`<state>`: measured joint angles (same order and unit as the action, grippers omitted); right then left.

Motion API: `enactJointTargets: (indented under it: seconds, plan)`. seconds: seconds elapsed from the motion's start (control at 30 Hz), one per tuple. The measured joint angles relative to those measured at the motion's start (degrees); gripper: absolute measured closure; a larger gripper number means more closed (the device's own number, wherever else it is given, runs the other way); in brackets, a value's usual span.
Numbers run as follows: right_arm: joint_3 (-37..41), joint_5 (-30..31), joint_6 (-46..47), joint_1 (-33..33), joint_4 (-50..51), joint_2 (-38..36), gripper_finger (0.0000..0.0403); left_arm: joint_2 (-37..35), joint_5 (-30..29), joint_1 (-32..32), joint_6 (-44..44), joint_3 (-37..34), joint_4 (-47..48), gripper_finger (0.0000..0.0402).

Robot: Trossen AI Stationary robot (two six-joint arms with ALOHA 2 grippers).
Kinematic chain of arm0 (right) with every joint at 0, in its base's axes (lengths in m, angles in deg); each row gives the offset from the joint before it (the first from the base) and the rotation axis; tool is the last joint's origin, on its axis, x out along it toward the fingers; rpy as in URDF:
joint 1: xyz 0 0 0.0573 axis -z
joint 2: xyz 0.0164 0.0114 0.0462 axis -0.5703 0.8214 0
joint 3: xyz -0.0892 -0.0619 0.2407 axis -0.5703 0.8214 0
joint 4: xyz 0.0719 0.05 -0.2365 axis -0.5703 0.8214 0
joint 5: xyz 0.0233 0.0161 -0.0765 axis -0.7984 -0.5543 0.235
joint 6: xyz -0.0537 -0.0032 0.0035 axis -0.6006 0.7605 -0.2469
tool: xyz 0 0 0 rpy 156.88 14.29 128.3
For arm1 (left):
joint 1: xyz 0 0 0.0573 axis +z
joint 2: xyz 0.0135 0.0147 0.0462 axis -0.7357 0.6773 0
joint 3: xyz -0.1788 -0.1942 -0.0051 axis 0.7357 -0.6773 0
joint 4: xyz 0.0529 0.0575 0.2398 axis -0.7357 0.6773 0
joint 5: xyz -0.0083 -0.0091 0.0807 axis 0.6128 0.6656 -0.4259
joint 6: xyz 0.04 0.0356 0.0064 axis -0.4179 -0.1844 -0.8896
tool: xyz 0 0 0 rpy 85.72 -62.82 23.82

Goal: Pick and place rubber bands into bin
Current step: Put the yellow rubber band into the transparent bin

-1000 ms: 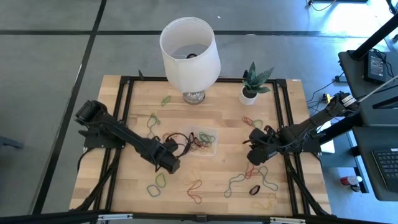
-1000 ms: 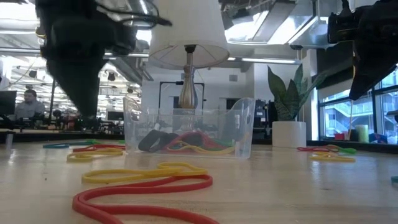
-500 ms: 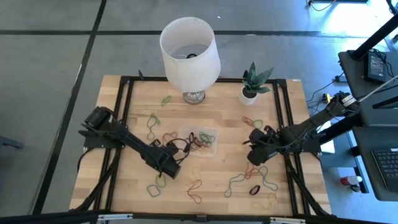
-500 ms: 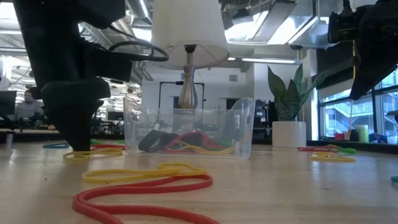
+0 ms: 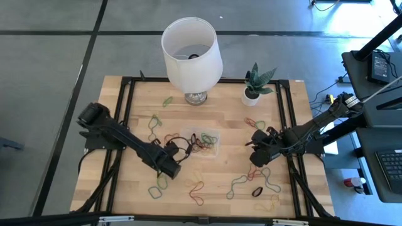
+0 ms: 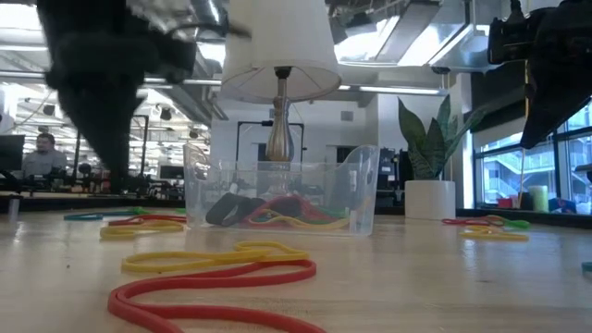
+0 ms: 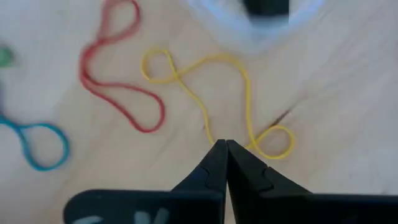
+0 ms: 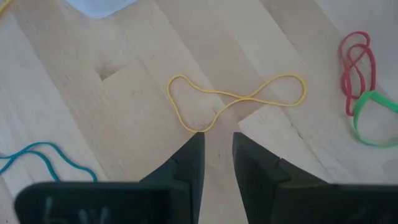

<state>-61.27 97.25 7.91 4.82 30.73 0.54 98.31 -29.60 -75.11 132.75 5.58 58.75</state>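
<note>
1. Right now my left gripper [image 5: 168, 167] hangs over the table [image 5: 138, 100] just off the bin's 7 o'clock corner, its two fingers [image 7: 214, 163] pressed tip to tip with nothing visible between them.
2. Directly past those tips lies a yellow rubber band [image 7: 214, 93], twisted into loops on the wood; its near strand runs right up to my fingertips in the left wrist view, though I cannot tell whether it touches them.
3. At about 9 o'clock from that band sits a red rubber band [image 7: 118, 74], with a blue band [image 7: 37, 140] farther out the same way.
4. My right gripper [image 5: 259, 154] waits above the table well to the bin's 3 o'clock, fingers [image 8: 189, 163] slightly parted and empty, with another yellow band [image 8: 233, 99] flat on the wood just beyond them.
5. At 2 o'clock from that band lie a red band [image 8: 357, 59] and a green band [image 8: 372, 118], touching each other.
6. Centrally, the bin [image 5: 204, 142] stands at the lamp's [image 5: 191, 53] 6 o'clock; the low view shows red, yellow and black bands piled on its floor [image 6: 277, 213].
7. Loose rubber bands [image 5: 251, 182] litter the table on every side of the bin, thickest toward its 4 o'clock.
8. Beside the lamp, at its 3 o'clock, stands a small plant pot [image 5: 251, 95].
</note>
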Motion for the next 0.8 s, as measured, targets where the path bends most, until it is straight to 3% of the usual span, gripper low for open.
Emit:
enactJointTargets:
  seconds: [0.17,0.4,0.63,0.8]
  plan:
    - [0.00,1.16,-0.01,0.00,0.00,0.00,0.0317,-5.94,-4.27,-0.03,-0.36,1.69,2.68,0.0400]
    - [0.00,1.61,-0.25,0.00,-0.06,0.00,0.0317,-5.80,-2.17,-0.28,-3.34,1.34,1.79,0.0389]
    - [0.00,1.96,-0.11,0.00,-0.35,0.00,0.0317,0.61,-0.74,-2.47,-11.76,1.26,-0.45,0.0305]
    - [0.00,1.99,0.19,-0.01,-0.64,0.00,0.0317,5.30,-0.03,-2.71,-9.86,1.26,-0.93,0.0225]
